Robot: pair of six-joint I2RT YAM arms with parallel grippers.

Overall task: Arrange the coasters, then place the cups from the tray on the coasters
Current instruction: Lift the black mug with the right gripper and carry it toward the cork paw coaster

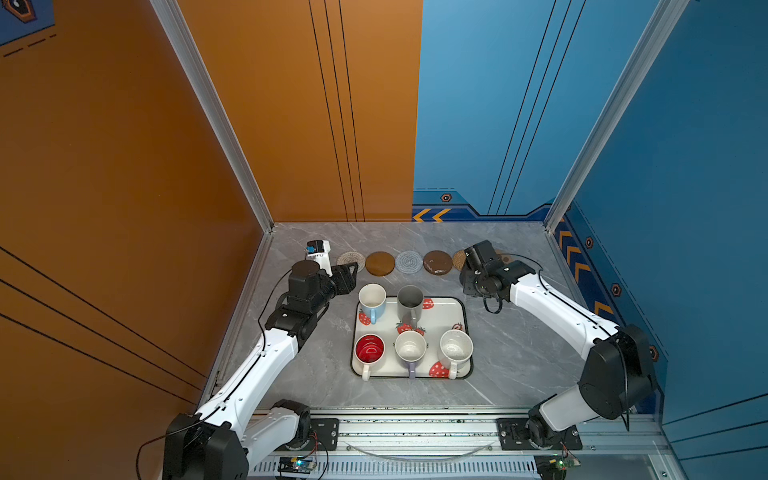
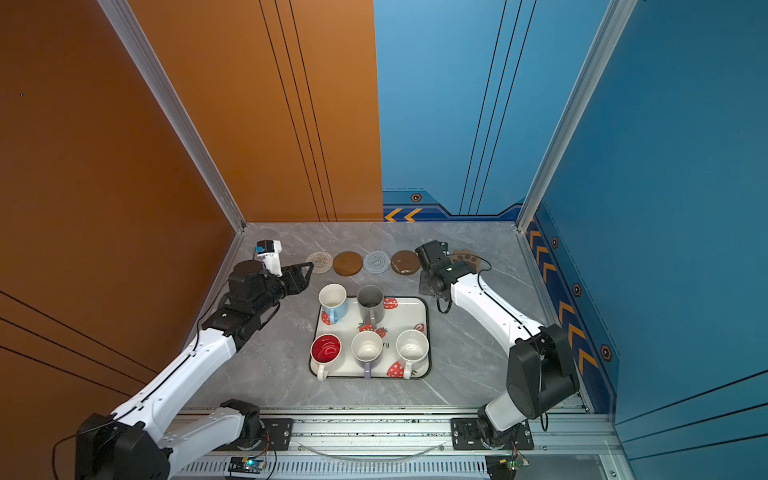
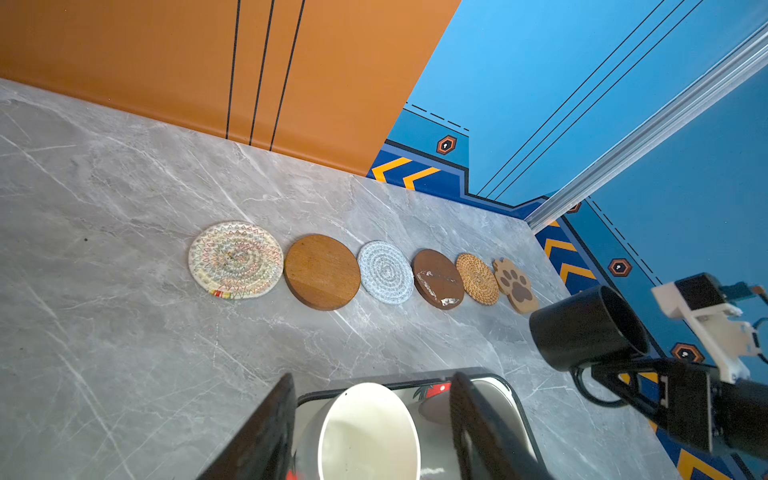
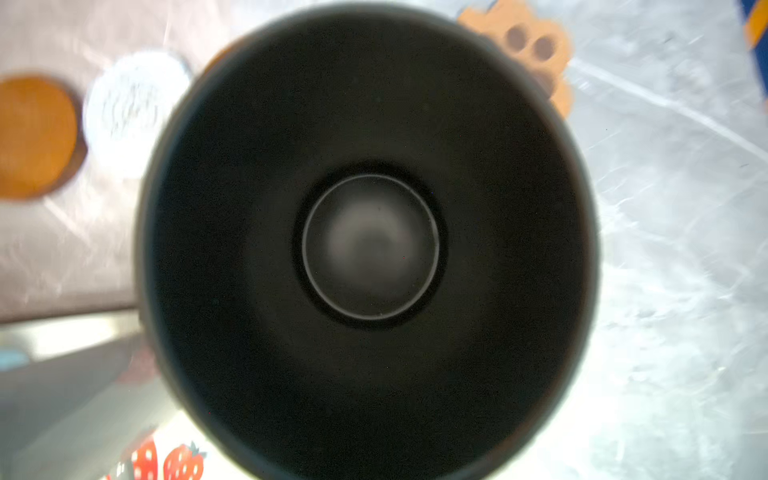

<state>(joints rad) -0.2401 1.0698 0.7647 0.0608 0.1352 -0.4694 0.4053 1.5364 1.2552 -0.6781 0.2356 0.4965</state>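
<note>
While the black handled mug (image 3: 586, 332) hangs in the air: the right claw (image 3: 598, 368) is clenched on it at the handle side, clear of the grey marble tabletop (image 1: 519, 353), near the right end of the coaster row.
Mug attitude: it looks tipped rather than upright. Level it before lowering so that the base lands flat.
Target mat: probably the tan rattan round (image 3: 478, 279) or the brown paw-shaped mat (image 3: 515, 284). In the right wrist view the paw peeps past the rim and the rattan is hidden, so I cannot tell which lies beneath.
Centring: bring the base over the mat's middle, descend slowly, and let go only once it rests. The paw shape is irregular, so an off-centre base could rock.
Rest of the row: the beige woven round (image 3: 235, 259), brown wooden disc (image 3: 322, 272), grey woven round (image 3: 385, 272) and scuffed darker brown disc (image 3: 438, 279) are all bare and nearly edge to edge. Avoid nudging the neighbours.
Left claw (image 1: 354, 276): released, jaws apart, just beside the light blue mug (image 1: 372, 302) and not gripping it.
Tray: the cream strawberry-printed tray (image 1: 446, 311) carries five mugs, the blue one at its far left corner.
</note>
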